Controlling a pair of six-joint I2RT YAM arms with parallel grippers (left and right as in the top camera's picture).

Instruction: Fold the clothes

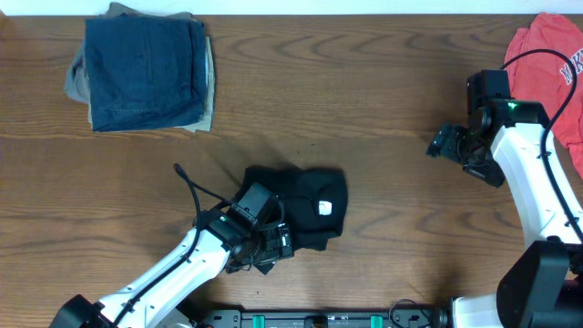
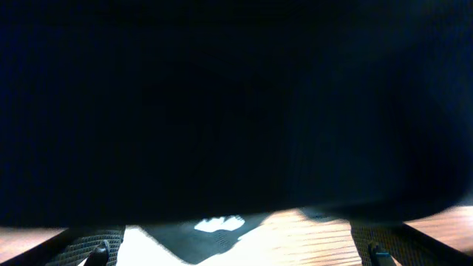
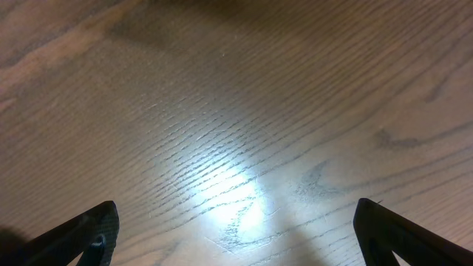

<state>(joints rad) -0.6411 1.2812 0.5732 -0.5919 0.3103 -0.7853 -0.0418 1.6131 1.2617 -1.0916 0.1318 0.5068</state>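
The clothes [image 1: 310,200], a black garment, lie bunched into a compact fold at the table's front centre, with a small white logo [image 1: 325,207] on top. My left gripper [image 1: 271,244] sits at the garment's front-left edge. In the left wrist view the black fabric [image 2: 236,111] fills most of the picture, a white mark [image 2: 219,222] shows below it, and the left gripper [image 2: 236,257] stands open with a flap of the garment and some wood between its fingers [image 2: 94,251]. My right gripper [image 1: 444,142] hovers open over bare table at the right; the right wrist view shows the right gripper [image 3: 236,230] with nothing between its jaws.
A folded dark-blue denim and tan pile [image 1: 141,73] lies at the back left. A coral-red shirt with lettering [image 1: 551,59] lies at the back right, behind the right arm. The left arm's black cable [image 1: 191,187] loops beside the garment.
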